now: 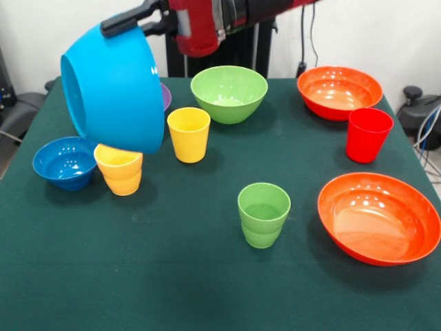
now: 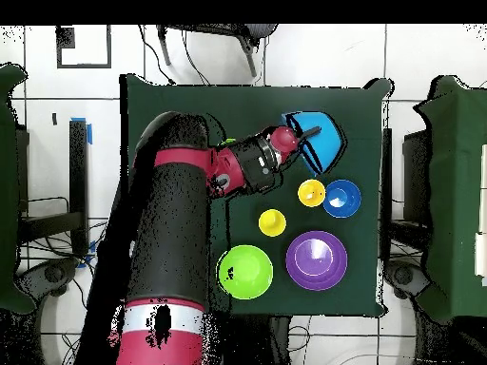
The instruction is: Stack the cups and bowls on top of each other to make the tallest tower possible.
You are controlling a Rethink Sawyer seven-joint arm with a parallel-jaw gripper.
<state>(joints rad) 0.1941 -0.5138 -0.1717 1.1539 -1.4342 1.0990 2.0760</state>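
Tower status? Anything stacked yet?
Nothing stacked yet. In hand: the gripper is clamped on the rim of the large light-blue plastic bowl, held tilted above the green table. Left: everything else stands apart, including the small dark-blue bowl, green bowl, two orange bowls, and yellow, green and red cups.

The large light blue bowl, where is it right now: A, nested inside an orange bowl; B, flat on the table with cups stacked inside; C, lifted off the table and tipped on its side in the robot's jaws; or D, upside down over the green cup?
C: the large light blue bowl hangs tilted above the table, its rim clamped by the gripper.
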